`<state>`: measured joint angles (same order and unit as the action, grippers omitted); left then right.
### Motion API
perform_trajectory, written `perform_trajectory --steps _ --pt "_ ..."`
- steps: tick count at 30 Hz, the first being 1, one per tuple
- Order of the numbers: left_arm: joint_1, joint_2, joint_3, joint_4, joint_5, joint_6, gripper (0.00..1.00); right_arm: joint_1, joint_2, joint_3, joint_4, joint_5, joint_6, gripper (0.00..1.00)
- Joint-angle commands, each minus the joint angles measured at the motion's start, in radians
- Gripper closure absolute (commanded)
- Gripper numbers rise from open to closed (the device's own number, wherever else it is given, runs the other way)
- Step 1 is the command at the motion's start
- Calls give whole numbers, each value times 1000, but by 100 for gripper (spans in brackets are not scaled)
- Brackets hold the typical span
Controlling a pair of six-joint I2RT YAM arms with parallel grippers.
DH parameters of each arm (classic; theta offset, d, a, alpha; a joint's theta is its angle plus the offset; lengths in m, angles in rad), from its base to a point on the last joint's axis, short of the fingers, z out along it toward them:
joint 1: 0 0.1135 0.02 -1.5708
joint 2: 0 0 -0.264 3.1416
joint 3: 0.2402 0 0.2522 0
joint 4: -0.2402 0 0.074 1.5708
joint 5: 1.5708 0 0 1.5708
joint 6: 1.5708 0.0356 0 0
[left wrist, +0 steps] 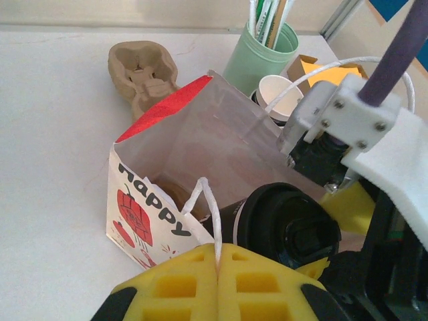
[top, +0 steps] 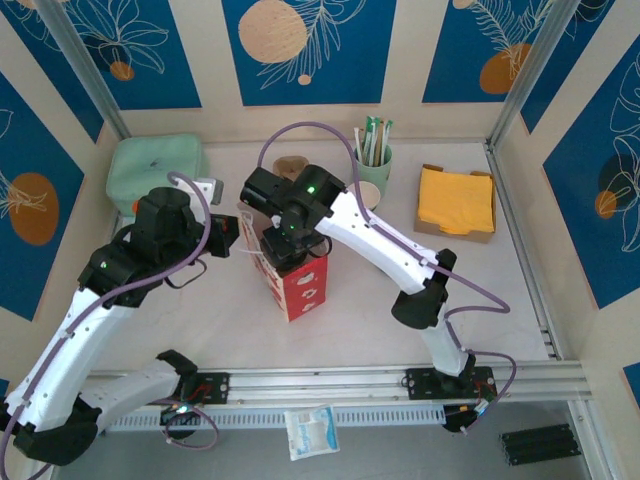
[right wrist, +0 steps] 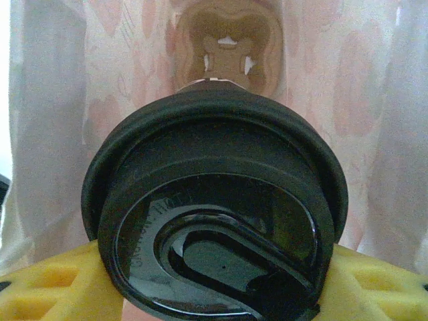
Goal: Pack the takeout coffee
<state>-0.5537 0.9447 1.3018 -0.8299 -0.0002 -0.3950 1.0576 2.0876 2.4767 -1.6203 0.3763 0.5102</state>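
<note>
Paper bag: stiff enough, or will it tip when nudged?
Likely floppy: the paper bag has thin, creased, translucent-looking walls. Probably light and tippy: tall, narrow, steadied by the left gripper pinching its string handle.

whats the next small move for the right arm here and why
Probably lower the right tool straight down a little. It grips the takeout coffee at the mouth of the paper bag, with the brown cup tray on the bag's floor in line beyond the lid. The left tool pinches the string handle, holding the mouth open.
</note>
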Motion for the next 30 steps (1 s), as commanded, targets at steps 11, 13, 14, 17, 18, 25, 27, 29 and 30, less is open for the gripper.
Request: perform_trajectory --steps 11,13,14,17,18,25,27,29,30 --pt "8 -41 -38 15 2 -16 100 -1 38 -53 -156 -45 18 41" --pt "8 -44 -42 18 5 -19 100 -3 48 -53 -156 -47 17 41" --pt "8 -44 -44 20 7 -21 100 -5 51 -52 -155 -49 17 41" --pt "8 -46 -49 23 12 -25 100 -9 61 -47 -156 -54 23 41" --pt "8 -46 -52 25 14 -27 100 -12 65 -45 -155 -59 27 41" --pt "8 -52 -61 32 22 -31 100 -16 89 -29 -155 -72 44 41" --pt "8 -52 -62 37 25 -32 100 -16 98 -27 -155 -73 45 41" --pt "8 -52 -64 38 28 -34 100 -19 107 -24 -155 -73 48 41" --pt "9 -52 -65 38 29 -34 100 -19 112 -23 -155 -73 50 41"
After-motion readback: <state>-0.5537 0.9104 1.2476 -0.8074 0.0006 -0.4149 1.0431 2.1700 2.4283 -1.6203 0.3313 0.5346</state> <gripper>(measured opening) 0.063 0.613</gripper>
